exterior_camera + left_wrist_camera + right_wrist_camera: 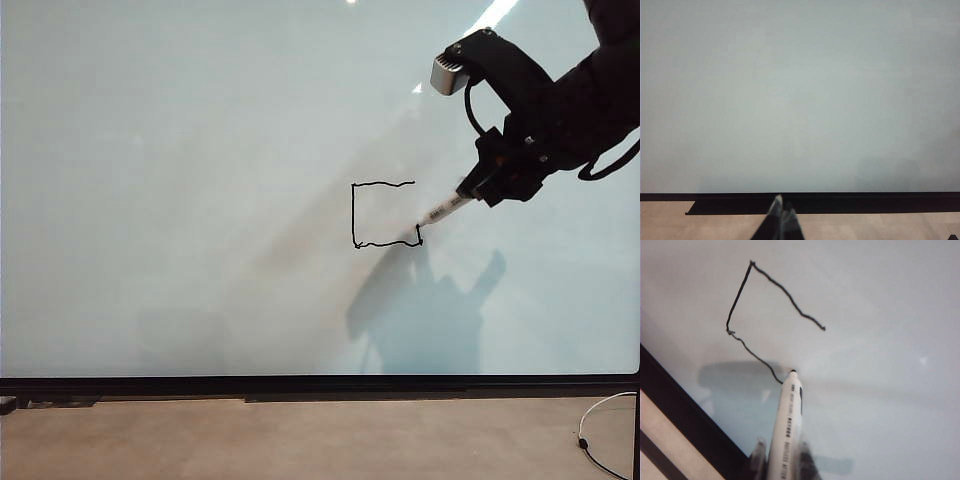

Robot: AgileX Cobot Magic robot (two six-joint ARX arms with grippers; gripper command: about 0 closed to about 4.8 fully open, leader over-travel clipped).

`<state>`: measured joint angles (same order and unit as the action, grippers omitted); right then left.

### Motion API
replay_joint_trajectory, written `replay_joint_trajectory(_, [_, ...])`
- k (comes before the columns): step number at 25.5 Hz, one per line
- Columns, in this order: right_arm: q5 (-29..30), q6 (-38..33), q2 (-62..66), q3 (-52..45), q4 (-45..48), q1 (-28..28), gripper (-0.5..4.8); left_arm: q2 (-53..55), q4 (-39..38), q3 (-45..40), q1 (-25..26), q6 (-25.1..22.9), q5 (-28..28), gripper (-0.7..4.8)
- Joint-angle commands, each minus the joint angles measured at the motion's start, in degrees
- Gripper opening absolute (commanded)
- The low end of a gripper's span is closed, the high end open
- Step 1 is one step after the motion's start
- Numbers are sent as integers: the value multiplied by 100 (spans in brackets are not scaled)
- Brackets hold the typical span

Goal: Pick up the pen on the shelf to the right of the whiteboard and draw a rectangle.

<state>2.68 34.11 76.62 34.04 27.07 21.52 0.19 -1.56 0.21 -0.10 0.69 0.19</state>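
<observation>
Holding the pen (447,209) in my right claw (478,190), I have its black tip pressed to the whiteboard (200,150) just above the lower right corner of the rectangle (385,214), right of the board's middle. My right arm reaches in from the upper right of the exterior view, and its shadow falls on the board below the drawing. The outline has a top line, a left side and a bottom line; only a short stub of the right side rises to the tip, so that side stands open. Below the board's black bottom edge runs a beige floor (300,440) with a thin cable (600,430) at the far right.

From my left wrist, the whiteboard (800,90) fills nearly everything, blank and pale, above its black edge. My left claw (783,209) shows low in the picture with its fingertips pressed together, closed on nothing.

From my right wrist, the pen (788,425) runs up from between my right claw (782,460) fingers, which are clamped on its white lettered barrel. Its tip touches the board at the end of the wobbly black rectangle (765,315) line, whose three drawn sides leave a gap on one side.
</observation>
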Motion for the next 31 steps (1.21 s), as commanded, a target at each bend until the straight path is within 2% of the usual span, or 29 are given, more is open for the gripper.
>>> replay_joint_trajectory(1, [-59,2,-107,46,236,-2,-5,0,35,15,0,-24,0,-4])
replay_joint_trajectory(31, [-103,2,-553,46,361,4,-5,0,35,17,0,-24,0,-4])
